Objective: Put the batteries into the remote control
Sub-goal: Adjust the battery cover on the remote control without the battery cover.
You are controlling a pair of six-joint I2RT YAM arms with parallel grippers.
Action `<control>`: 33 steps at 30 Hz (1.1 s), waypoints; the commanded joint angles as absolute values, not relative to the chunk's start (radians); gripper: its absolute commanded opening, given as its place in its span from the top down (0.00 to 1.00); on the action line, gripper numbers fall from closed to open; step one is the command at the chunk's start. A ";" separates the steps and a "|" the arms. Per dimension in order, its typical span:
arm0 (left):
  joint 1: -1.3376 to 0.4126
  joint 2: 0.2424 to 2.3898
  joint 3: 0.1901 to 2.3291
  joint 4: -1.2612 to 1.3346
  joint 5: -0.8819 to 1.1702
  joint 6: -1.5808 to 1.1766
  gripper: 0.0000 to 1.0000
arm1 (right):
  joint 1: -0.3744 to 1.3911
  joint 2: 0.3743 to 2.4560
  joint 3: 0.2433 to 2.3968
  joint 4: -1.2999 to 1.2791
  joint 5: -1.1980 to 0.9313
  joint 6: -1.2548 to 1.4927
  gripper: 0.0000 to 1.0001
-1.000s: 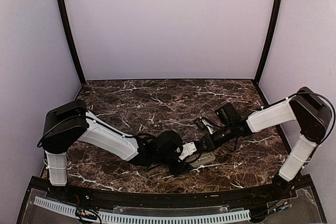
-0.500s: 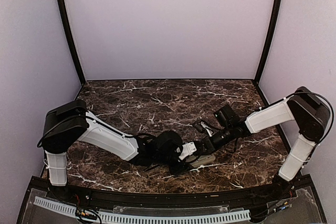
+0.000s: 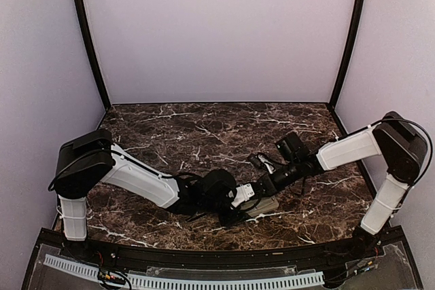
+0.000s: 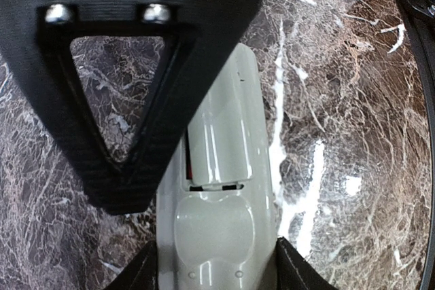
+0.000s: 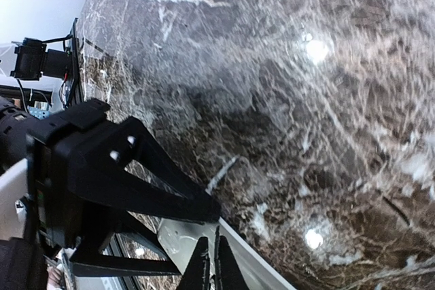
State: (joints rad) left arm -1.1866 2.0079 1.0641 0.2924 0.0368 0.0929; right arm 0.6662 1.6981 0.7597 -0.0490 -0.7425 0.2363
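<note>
- Pale grey remote control (image 4: 224, 236) lies at the near middle of the dark marble table (image 3: 204, 134), its back up and the battery bay mostly covered by its lid.
- Left gripper (image 4: 219, 278) grasps the remote control by its sides, one finger on each long edge.
- Right gripper (image 5: 209, 256) is clenched, fingers pressed together with nothing seen between them, tips touching the remote control's edge beside the bay.
- A thin red sliver shows along one side of the bay; I cannot tell whether it is one of the batteries.
</note>
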 commanded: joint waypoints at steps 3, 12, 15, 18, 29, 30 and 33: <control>-1.177 2.008 1.049 0.223 0.041 0.101 0.45 | 0.675 1.623 0.798 -0.017 -0.710 0.283 0.91; -1.171 2.014 1.053 0.213 0.078 0.099 0.46 | 0.674 1.345 0.705 -0.280 -0.327 0.375 0.74; -1.169 2.020 1.061 0.204 0.088 0.101 0.46 | 0.675 1.286 0.659 -0.318 -0.273 0.404 0.70; -1.169 2.026 1.069 0.197 0.092 0.101 0.46 | 0.676 1.281 0.631 -0.316 -0.268 0.426 0.68; -1.169 2.019 1.152 0.171 0.116 0.118 0.27 | 0.676 1.300 0.600 -0.230 -0.285 0.463 0.67; -1.169 2.020 1.169 0.168 0.119 0.124 0.25 | 0.676 1.303 0.598 -0.228 -0.287 0.464 0.67; -1.162 2.027 1.204 0.166 0.162 0.125 0.23 | 0.676 1.302 0.587 -0.216 -0.288 0.466 0.67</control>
